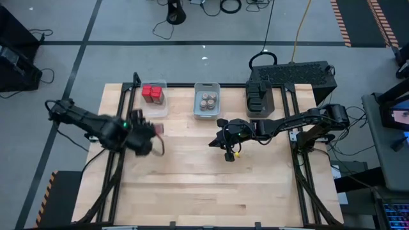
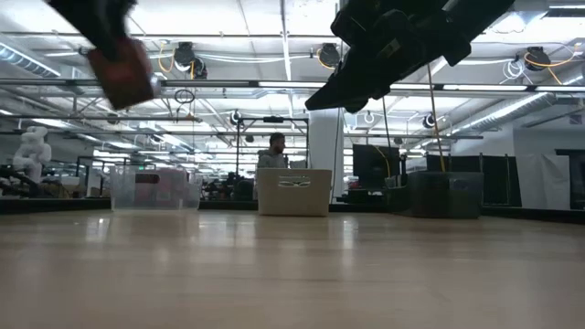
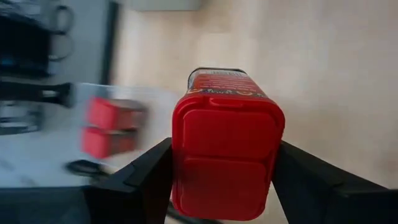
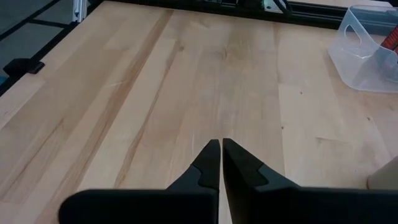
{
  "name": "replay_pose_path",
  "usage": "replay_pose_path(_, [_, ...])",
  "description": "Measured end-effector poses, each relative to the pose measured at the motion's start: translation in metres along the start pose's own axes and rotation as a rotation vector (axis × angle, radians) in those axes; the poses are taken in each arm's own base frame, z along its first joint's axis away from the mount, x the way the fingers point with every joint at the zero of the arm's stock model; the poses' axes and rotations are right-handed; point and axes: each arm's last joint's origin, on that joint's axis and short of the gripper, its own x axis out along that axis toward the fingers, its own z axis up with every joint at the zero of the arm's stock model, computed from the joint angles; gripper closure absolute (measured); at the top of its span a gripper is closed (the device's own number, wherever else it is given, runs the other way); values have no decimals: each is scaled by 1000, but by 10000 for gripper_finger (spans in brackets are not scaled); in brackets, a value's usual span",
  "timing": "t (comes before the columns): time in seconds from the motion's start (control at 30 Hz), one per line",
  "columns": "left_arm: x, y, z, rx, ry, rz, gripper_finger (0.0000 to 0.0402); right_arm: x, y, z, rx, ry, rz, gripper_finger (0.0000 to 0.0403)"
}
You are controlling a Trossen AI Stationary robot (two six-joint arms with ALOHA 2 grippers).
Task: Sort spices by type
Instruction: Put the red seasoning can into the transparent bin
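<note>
While L fingers (image 3: 221,186) clamp red spice box (image 3: 227,146) near table (image 1: 192,185) edge, R fingers (image 4: 221,163) clenched mid-table.

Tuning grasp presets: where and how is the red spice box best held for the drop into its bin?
As the left gripper has it now: fingers on the red spice box's two broad flat sides, near the lid end. Those parallel faces suit a two-finger pinch, and a sideways hold likely leaves its underside free for lowering into the clear bin.

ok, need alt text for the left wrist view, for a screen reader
The left gripper is shut on a red spice box, its lid facing the camera, held above the wooden table. Behind it, blurred, more red boxes sit in a clear bin.
</note>
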Motion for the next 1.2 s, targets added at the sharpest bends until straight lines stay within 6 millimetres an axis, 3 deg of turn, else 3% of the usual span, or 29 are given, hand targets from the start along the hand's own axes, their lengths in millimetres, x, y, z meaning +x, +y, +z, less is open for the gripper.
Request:
replay_pose_path(0.23, [28, 56, 15, 78, 94, 118, 168, 0, 0, 0, -6, 0, 1, 403])
replay_pose_path(0.4, [46, 96, 20, 92, 109, 100, 168, 0, 0, 0, -10, 1, 1, 403])
replay_pose_path(0.7, [68, 150, -1, 32, 208, 29, 168, 0, 0, -3, -34, 30, 6, 403])
replay_pose_path(0.9, [95, 163, -14, 13, 170, -50, 168, 0, 0, -3, -54, 30, 6, 403])
replay_pose_path(1.2, [135, 155, -39, 80, 285, -121, 168, 0, -1, -3, -54, 30, 5, 403])
